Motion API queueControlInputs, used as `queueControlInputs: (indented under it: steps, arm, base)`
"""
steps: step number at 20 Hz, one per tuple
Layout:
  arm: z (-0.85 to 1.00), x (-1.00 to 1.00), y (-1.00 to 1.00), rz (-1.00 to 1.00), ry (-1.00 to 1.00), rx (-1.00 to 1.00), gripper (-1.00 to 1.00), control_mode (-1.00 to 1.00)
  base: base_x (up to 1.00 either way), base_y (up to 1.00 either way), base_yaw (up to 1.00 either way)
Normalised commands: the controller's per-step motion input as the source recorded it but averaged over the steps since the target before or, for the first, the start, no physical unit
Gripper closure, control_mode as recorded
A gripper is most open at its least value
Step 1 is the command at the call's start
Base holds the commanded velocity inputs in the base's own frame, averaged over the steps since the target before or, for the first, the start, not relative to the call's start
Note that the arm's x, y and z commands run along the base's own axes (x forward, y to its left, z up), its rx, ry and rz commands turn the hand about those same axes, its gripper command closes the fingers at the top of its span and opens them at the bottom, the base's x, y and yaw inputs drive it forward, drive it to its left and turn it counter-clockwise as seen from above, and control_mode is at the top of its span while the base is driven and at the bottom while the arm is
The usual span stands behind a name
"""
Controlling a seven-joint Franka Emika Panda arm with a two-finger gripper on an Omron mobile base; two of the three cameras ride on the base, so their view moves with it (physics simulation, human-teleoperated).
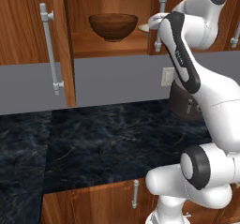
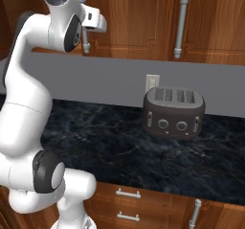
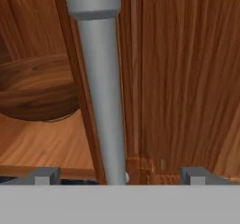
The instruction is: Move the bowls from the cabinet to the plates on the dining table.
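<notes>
1. In the hand view I see my gripper (image 3: 119,175) with its two small grey finger tips (image 3: 46,175) spread wide apart, and nothing is between them in a grip.
2. A long round silver bar handle (image 3: 99,78) runs up the middle of that view, between the two tips; I cannot tell if it touches them.
3. To the right of the bar is the flat cabinet door (image 3: 187,78), reddish-brown wood with fine vertical grain.
4. To the left I see the dark-brown wooden bowl (image 3: 35,89), round and glossy, standing on the wooden shelf (image 3: 47,148) inside the cabinet (image 1: 28,26).
5. In the left base view the same bowl sits on the shelf in the open compartment, and beside it, partly hidden behind my arm, a cream shallow bowl (image 1: 144,27) shows its rim.
6. Below is the grey wall, then the counter (image 1: 103,143) with black, pale-veined marble top.
7. On the counter stands a dark rounded toaster (image 2: 174,113), just under a pale wall outlet (image 2: 151,83).
</notes>
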Motion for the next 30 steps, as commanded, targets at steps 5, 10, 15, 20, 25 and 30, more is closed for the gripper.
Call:
queueControlInputs:
  steps: [5, 10, 15, 20, 25, 30]
  arm:
    - [-0.11, 0.38, 0.0, 0.02, 0.0, 0.0, -1.0, -1.0]
    - [-0.11, 0.42, 0.0, 0.03, 0.0, 0.0, -1.0, -1.0]
    - [0.0, 0.33, 0.0, 0.03, 0.0, 0.0, -1.0, -1.0]
    - [0.0, 0.01, 0.0, 0.0, 0.0, 0.0, -1.0, -1.0]
    - [0.0, 0.0, 0.0, 0.0, 0.0, 0.0, -1.0, -1.0]
    - [0.0, 0.0, 0.0, 0.0, 0.0, 0.0, 1.0, -1.0]
  base:
    - [0.0, 0.0, 0.0]
    - [0.0, 0.0, 0.0]
    - [0.0, 0.0, 0.0]
    - [0.0, 0.0, 0.0]
    - [0.0, 0.0, 0.0]
    - [0.0, 0.0, 0.0]
